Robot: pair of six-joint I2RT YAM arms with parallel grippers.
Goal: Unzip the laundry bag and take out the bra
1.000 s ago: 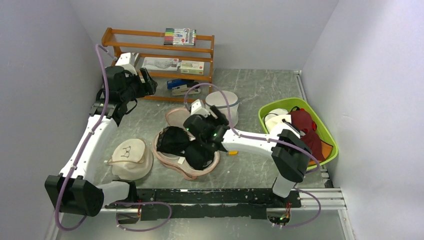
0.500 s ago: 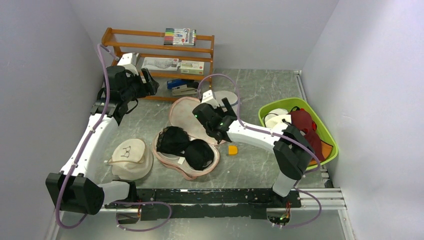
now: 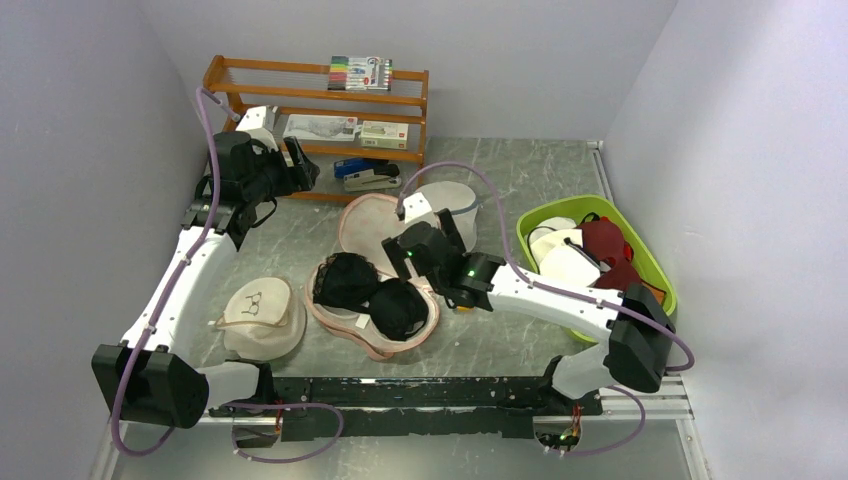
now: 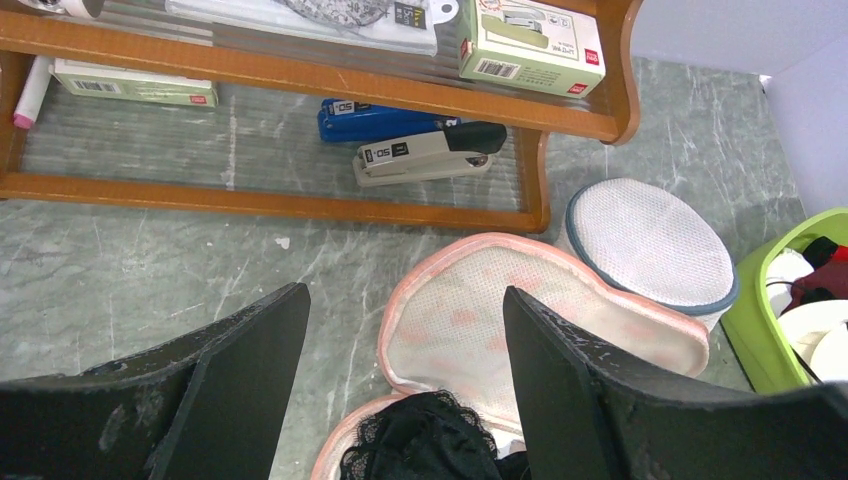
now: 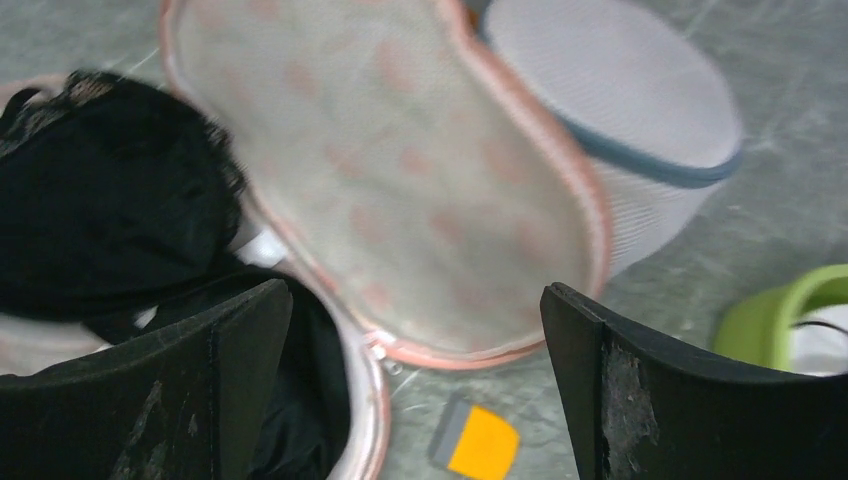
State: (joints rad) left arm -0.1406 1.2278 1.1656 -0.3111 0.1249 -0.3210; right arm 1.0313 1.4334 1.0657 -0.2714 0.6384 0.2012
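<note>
The laundry bag (image 3: 372,348) lies unzipped in mid-table, its pinkish-beige flap (image 3: 365,225) folded back toward the shelf. A black lace bra (image 3: 370,290) lies in the lower half. My right gripper (image 3: 415,248) is open and empty, hovering over the bag's right edge. In the right wrist view its jaws stand wide apart (image 5: 415,390) over the flap (image 5: 380,180), with the bra (image 5: 100,220) at the left. My left gripper (image 3: 298,165) is open and empty, held high by the shelf. The left wrist view shows the flap (image 4: 500,320) and the bra (image 4: 430,445) between its fingers (image 4: 405,400).
A white mesh cylinder (image 3: 450,205) stands behind the flap. A small yellow piece (image 5: 480,440) lies by the bag's right edge. A green basket (image 3: 640,262) of clothes sits at the right, a wooden shelf (image 3: 320,100) at the back, a cream mesh bag at the near left.
My right gripper has opened wider and turned a little over the bag. The bra still lies uncovered. The left arm has barely moved.
</note>
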